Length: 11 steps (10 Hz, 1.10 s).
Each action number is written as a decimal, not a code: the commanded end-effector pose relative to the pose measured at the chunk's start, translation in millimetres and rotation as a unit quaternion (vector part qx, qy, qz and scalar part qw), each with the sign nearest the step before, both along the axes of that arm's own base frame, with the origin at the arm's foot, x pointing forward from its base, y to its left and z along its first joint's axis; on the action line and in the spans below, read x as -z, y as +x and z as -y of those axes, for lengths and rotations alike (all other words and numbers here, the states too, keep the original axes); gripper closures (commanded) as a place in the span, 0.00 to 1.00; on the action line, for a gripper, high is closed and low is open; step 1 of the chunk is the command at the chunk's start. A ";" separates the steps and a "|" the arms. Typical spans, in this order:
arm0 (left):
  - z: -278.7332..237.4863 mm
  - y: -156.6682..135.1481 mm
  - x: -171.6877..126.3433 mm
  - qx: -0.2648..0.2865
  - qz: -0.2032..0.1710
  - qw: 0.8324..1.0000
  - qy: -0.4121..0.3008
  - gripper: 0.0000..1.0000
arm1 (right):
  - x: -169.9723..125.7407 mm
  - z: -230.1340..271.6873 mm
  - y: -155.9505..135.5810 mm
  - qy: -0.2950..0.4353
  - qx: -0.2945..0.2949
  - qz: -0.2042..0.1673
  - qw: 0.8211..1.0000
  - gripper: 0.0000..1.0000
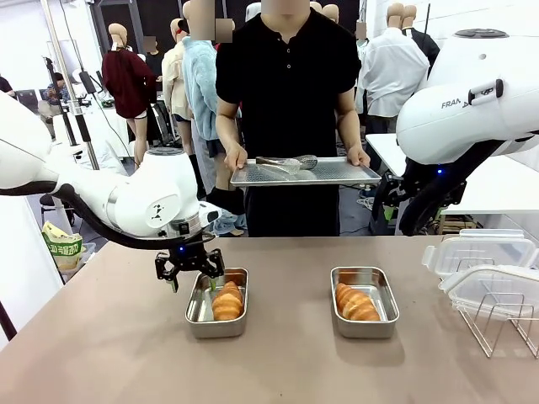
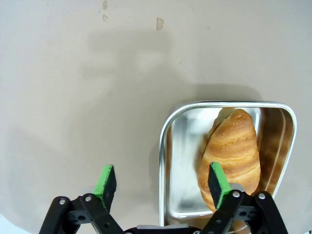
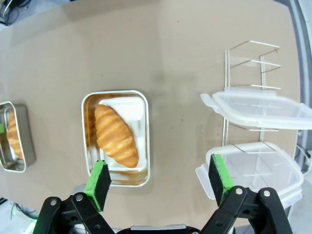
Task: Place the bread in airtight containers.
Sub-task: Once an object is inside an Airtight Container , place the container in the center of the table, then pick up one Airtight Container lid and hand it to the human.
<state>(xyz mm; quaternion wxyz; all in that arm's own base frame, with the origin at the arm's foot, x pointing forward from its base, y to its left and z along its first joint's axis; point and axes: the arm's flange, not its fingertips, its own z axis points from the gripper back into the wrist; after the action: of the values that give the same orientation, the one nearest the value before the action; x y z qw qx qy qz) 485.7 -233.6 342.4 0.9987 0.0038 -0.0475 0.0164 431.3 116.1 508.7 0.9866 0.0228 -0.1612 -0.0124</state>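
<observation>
Stainless steel, bright and mirror-smooth, makes up both airtight containers: the left tin in the lower left-centre of the front view and the right tin in the lower right-centre, both shallow rectangles with rounded corners, resting well apart on the matt brown table. Each one holds a croissant-shaped roll. The left roll and the right roll are glossy, ridged and golden-orange, tapering at the ends, and each lies diagonally on the floor of its tin.

The left jaws hang just above the near-left edge of the left tin, spread wide with nothing between the green pads; in the left wrist view one pad sits over the roll's lower end and the other over bare table. The right jaws are also wide open and empty, looking down from high above the right tin.

Placing the bread looks finished, since each roll is in a tin, but sealing is not yet done. Two clear, white-rimmed lids rest on a thin wire rack at the right edge. The next move probably calls for lifting the left jaws clear, then pinching a lid by its rim. The plastic is slick and flexible, so it needs a level carry and a square press onto the rim.

At top centre a person holds a flat mesh tray carrying metal tongs.
</observation>
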 end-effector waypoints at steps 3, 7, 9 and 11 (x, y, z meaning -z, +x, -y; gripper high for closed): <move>0.0 0.0 0.0 0.000 0.000 1.000 0.000 0.00 | 0.1 0.5 0.2 -0.005 -0.001 -0.001 1.000 0.00; 0.0 0.0 0.0 0.000 0.000 1.000 0.000 0.00 | 0.1 0.5 0.2 -0.005 -0.001 -0.001 1.000 0.00; 0.0 0.0 0.0 0.000 0.000 1.000 0.000 0.00 | 0.1 0.5 0.2 -0.005 -0.001 -0.001 1.000 0.00; 0.0 0.0 0.0 0.000 0.000 1.000 0.000 0.00 | 0.1 0.5 0.2 -0.005 -0.001 -0.001 1.000 0.00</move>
<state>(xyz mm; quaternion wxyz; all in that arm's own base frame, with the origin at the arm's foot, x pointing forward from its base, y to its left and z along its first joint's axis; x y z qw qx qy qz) 485.3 -233.5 341.7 0.9988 0.0053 -0.0450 0.0163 431.3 116.1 508.7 0.9866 0.0228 -0.1612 -0.0124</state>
